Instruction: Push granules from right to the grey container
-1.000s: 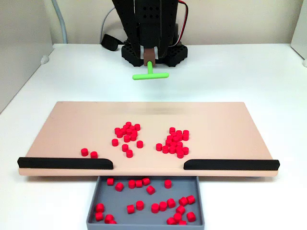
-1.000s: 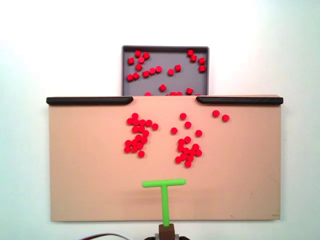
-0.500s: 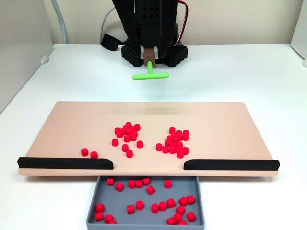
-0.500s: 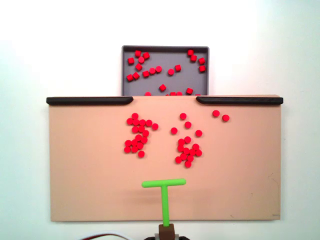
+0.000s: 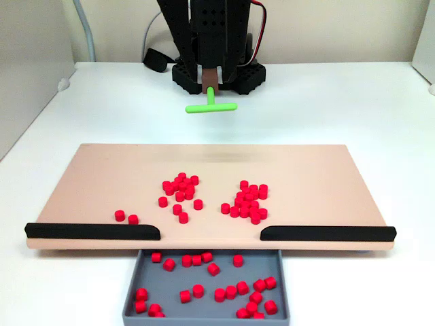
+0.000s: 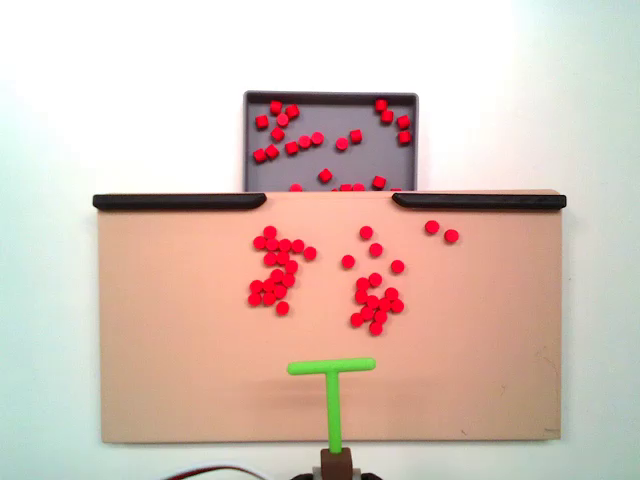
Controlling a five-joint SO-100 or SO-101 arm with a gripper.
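Red granules lie on the tan board (image 5: 95, 176) in two clusters, a left one (image 5: 180, 190) and a right one (image 5: 249, 202), with two strays (image 5: 126, 217) near the left rail. In the other fixed view the clusters (image 6: 275, 270) (image 6: 375, 300) and the stray pair (image 6: 441, 231) show mirrored. The grey container (image 5: 170, 285) (image 6: 350, 115) sits below the gap between the rails and holds several granules. My gripper (image 5: 210, 80) (image 6: 333, 462) is shut on the brown end block of a green T-shaped pusher (image 5: 211, 106) (image 6: 331, 367), which hovers at the board's arm-side edge, well apart from the granules.
Two black rail strips (image 5: 93, 231) (image 5: 327, 233) line the board's container-side edge, leaving a middle gap. The arm's black base (image 5: 217, 71) stands behind the board on a white table. A grey panel (image 5: 27, 61) rises at the left.
The pusher has shifted only a few pixels sideways and back toward the arm. The granules have not moved.
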